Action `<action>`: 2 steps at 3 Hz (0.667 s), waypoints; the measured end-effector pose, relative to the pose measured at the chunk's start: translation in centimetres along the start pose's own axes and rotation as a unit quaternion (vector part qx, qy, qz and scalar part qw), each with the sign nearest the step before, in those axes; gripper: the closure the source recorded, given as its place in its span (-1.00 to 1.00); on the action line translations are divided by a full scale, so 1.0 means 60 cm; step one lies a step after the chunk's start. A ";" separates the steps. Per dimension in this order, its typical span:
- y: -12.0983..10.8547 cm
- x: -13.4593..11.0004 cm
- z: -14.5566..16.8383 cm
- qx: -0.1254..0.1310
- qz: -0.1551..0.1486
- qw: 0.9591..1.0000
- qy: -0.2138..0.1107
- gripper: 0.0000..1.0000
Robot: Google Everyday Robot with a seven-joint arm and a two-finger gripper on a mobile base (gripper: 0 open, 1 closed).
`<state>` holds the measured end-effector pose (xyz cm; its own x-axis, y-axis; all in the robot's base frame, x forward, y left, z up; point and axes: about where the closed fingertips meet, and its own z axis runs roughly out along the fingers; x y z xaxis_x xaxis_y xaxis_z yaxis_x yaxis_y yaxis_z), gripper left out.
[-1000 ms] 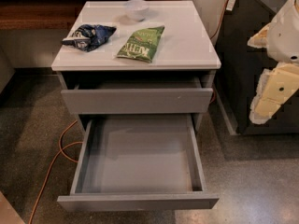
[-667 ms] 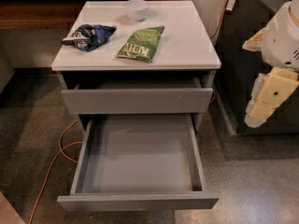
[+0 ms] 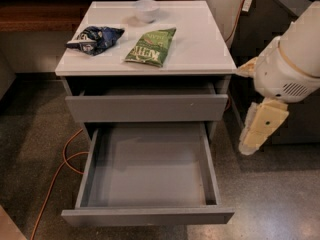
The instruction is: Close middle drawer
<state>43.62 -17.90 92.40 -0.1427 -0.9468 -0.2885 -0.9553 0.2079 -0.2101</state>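
Below the counter [image 3: 200,44] the middle drawer [image 3: 148,217] stands pulled fully out and empty, so closing has not begun. The hand [image 3: 250,140] hangs to the drawer's right, well apart from it, and is open. Next it likely needs to reach the front panel and push inward.

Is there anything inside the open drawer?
No, the middle drawer shows only its bare grey floor; the tool hangs to its right.
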 end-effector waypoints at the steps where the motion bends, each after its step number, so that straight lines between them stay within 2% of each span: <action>1: 0.017 -0.008 0.050 -0.015 0.008 1.000 -0.021 -1.00; 2: 0.017 -0.008 0.050 -0.015 0.008 1.000 -0.021 -1.00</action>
<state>43.49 -16.50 89.53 -0.1479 -0.9322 -0.3302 -0.9603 0.2153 -0.1776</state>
